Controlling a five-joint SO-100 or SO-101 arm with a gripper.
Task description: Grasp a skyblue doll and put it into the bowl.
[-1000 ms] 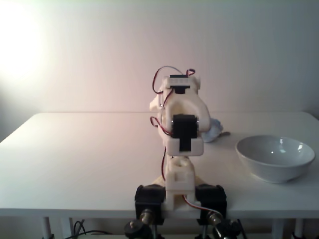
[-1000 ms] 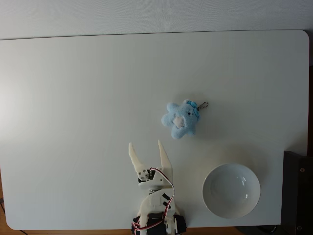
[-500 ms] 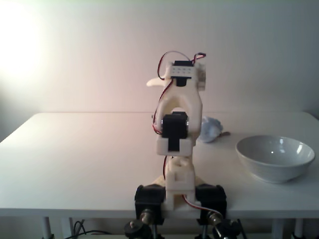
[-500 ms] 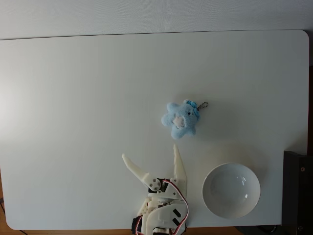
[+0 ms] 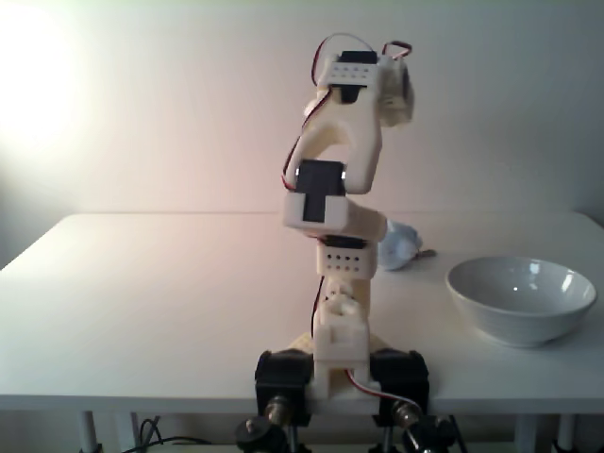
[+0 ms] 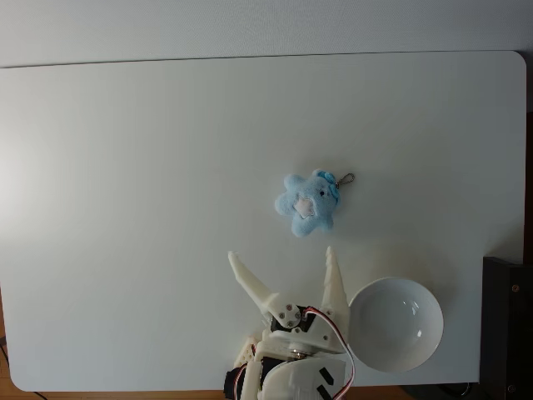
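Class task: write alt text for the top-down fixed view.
A skyblue doll lies alone mid-table. Below it, the robot's gripper points toward it with fingers spread wide, empty. A white bowl sits lower right, empty.

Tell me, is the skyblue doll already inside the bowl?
No, the skyblue doll lies on the table, apart from the empty bowl.
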